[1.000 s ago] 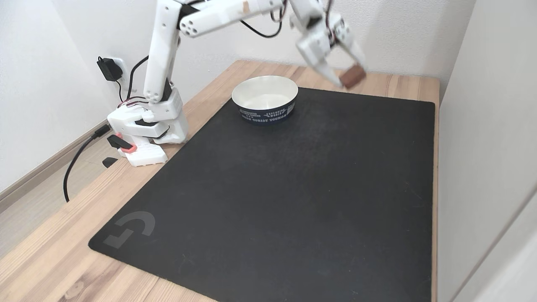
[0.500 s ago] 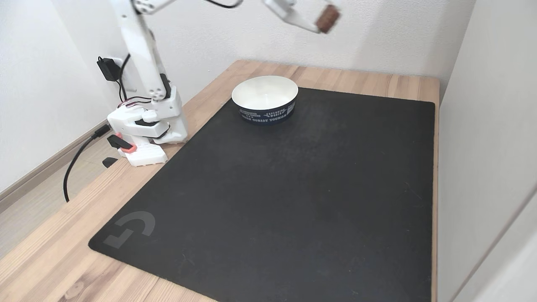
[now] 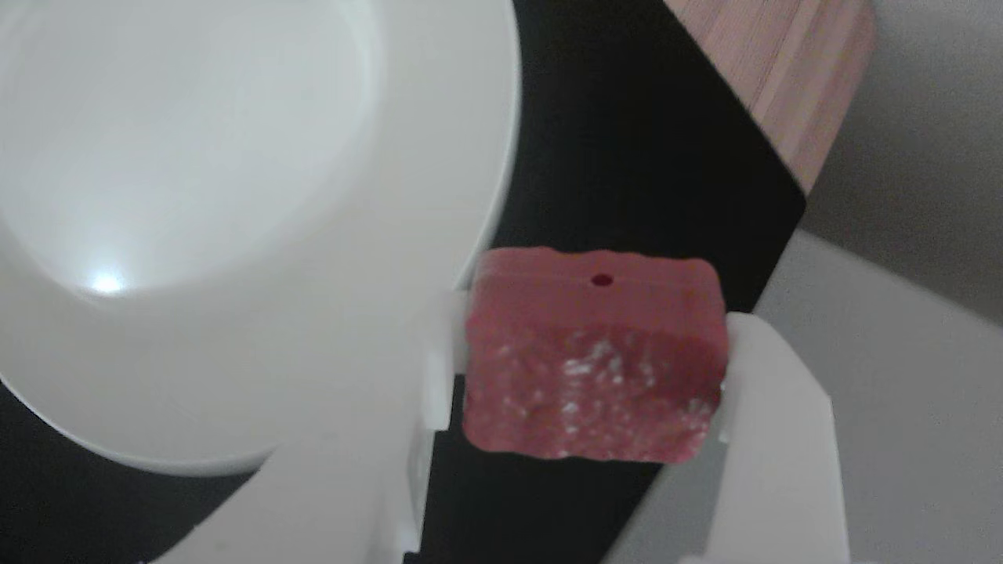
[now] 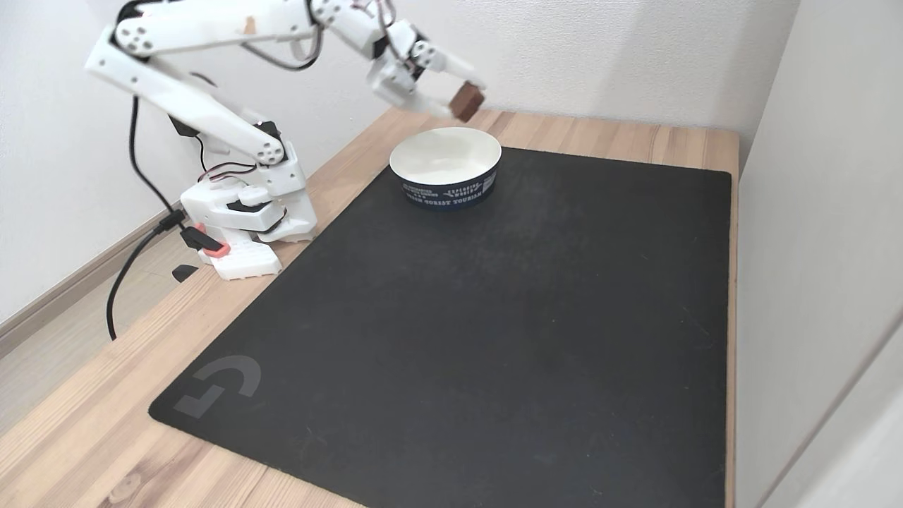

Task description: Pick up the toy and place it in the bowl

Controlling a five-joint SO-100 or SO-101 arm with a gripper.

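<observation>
While the claw (image 4: 462,106) grips it from both sides, closed down to the block's width, the toy (image 3: 593,352) shows as one dark-red rounded block, its bumpy face flecked with white and a tiny hole in the smooth side. One white bowl (image 4: 445,164) with a dark printed outer wall sits just below and slightly left of the claw in the fixed view. Under the bowl lies one black mat (image 4: 480,331) on the wooden table (image 4: 85,437). Nothing lies between the toy and the bowl.
</observation>
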